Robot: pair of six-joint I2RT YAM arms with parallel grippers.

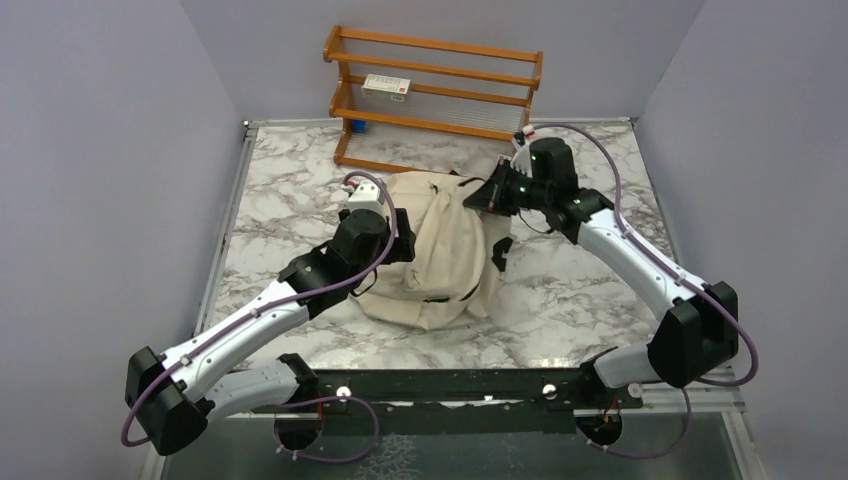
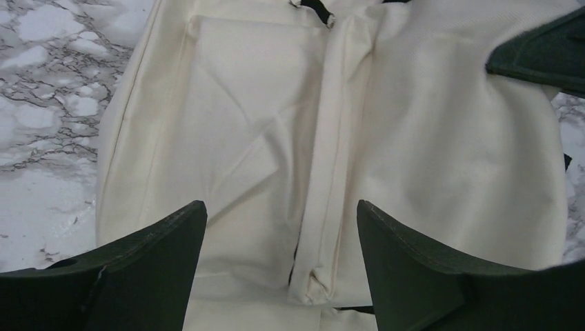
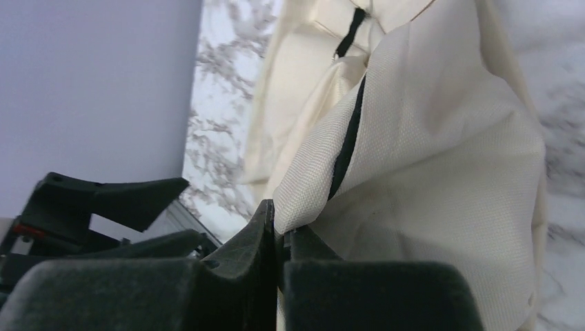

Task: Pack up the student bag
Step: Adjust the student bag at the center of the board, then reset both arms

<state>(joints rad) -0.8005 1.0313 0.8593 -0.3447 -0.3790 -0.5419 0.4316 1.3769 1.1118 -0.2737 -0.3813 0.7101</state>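
The student bag (image 1: pixel 445 255) is lying slumped in the middle of the marble counter (image 1: pixel 590 290), between the two arms, with its cream fabric rumpled. The right hand (image 3: pixel 279 222) is reaching in at the bag's far right edge. Its fingers are clamping tight on a fold of cloth beside a black strip, and the fabric is tenting up there. The left hand (image 2: pixel 279 210) is hanging over the bag's left side with its fingers spread wide, gripping nothing, and a long seam is running between them. Behind the bag, a wooden rack (image 1: pixel 430 123) is standing at the counter's far edge, with a small white box (image 1: pixel 387 87) sitting on one shelf.
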